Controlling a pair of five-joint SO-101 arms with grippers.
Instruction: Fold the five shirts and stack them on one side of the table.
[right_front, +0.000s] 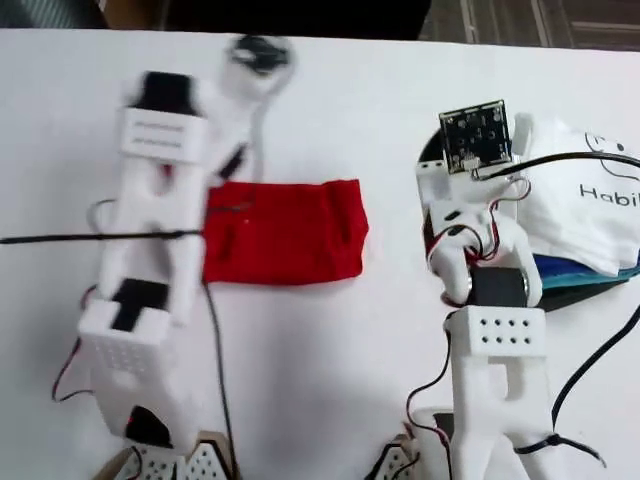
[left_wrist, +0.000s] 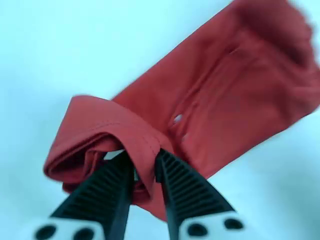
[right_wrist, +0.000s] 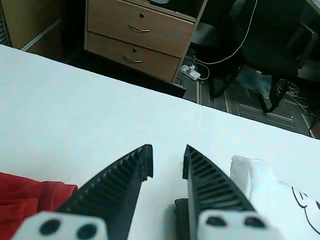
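A red shirt (right_front: 285, 232) lies partly folded on the white table (right_front: 330, 350), left of centre. In the left wrist view my left gripper (left_wrist: 142, 162) is shut on a rolled edge of the red shirt (left_wrist: 220, 105), with cloth bunched between its black fingers (left_wrist: 107, 192). The left arm (right_front: 160, 200) stands over the shirt's left end. My right gripper (right_wrist: 167, 160) hovers above the table, open with nothing in the narrow gap between its fingers. A stack of folded shirts (right_front: 590, 210), white on top with blue and dark ones beneath, sits at the right edge beside the right arm (right_front: 480, 270).
Cables (right_front: 215, 340) run along the table beside both arm bases. Beyond the table's far edge stand wooden drawers (right_wrist: 137, 32) and an office chair (right_wrist: 260, 45). Bare table lies in front of the red shirt and behind it.
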